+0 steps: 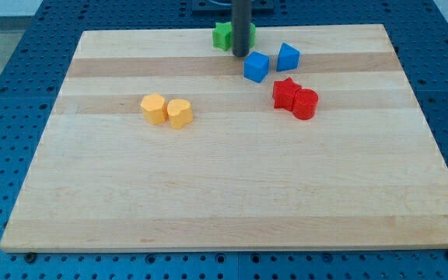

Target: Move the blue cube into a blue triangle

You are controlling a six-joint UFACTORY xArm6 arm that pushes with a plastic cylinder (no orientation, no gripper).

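1. The blue cube (257,67) sits near the top of the wooden surface (232,194), right of centre. The blue triangle (288,57) stands just to its right and slightly higher in the view, with a narrow strip of wood showing between them, so they are close but not touching.
2. My tip (241,54) rests just to the upper left of the blue cube, very near its top-left corner; I cannot tell whether it touches. The rod rises from there and covers part of the green block (224,35) behind it, whose shape is unclear.
3. There are no jaws on this arm, only the rod, so nothing is spread or pinched.
4. Progress, as I judge it: the approach looks nearly done, with the tip behind the cube on the side away from the triangle. What remains is a short push rightward to close the gap.
5. The red star (285,93) and red cylinder (305,103) lie just below and right of the cube. A push angled downward could carry it into them.
6. Two yellow blocks (166,110) sit well apart on the left.
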